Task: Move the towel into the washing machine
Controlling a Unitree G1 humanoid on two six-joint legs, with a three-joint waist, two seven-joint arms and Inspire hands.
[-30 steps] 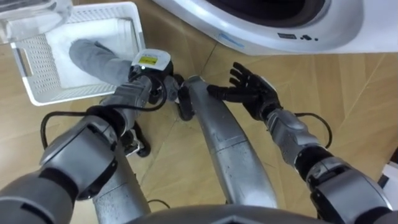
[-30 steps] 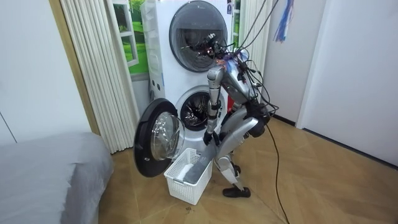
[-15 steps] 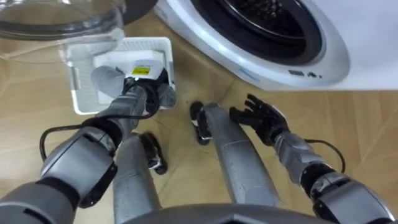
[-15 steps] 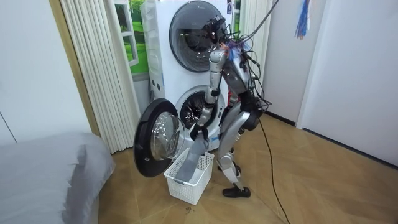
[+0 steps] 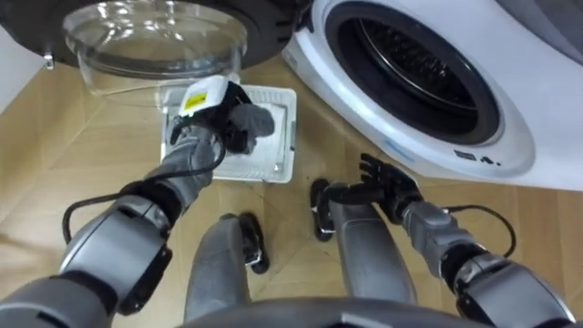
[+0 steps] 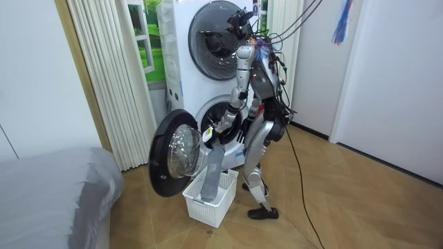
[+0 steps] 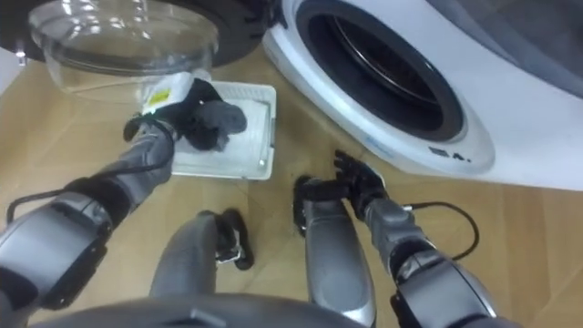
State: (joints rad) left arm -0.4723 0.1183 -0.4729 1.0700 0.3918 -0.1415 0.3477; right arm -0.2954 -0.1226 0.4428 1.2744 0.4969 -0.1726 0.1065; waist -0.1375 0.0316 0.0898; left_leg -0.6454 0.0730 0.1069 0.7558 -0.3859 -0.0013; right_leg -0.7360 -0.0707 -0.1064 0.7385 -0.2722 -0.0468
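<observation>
The robot stands on the wood floor facing the white washer (image 6: 216,119), which sits under a second front-loading machine (image 6: 220,33); the drum mouth gapes dark in front of its knees. The washer's round door (image 6: 174,153) is swung wide open toward the room view's left, and from the head views its clear glass bowl bulges near the top left corner. A white slotted basket (image 6: 216,205) rests on the floor below the door's edge, just by the robot's feet. The grey towel (image 6: 213,171) is not in the drum: it hangs as a long strip from the left hand down into the basket, its lower end inside the basket's walls. Seen from the head, the left hand (image 5: 217,126) is over the basket, fingers curled tight round a bunched fold of the towel. The right hand (image 5: 390,180) is held low by the right thigh, below the washer's front rim, fingers spread and holding nothing.
</observation>
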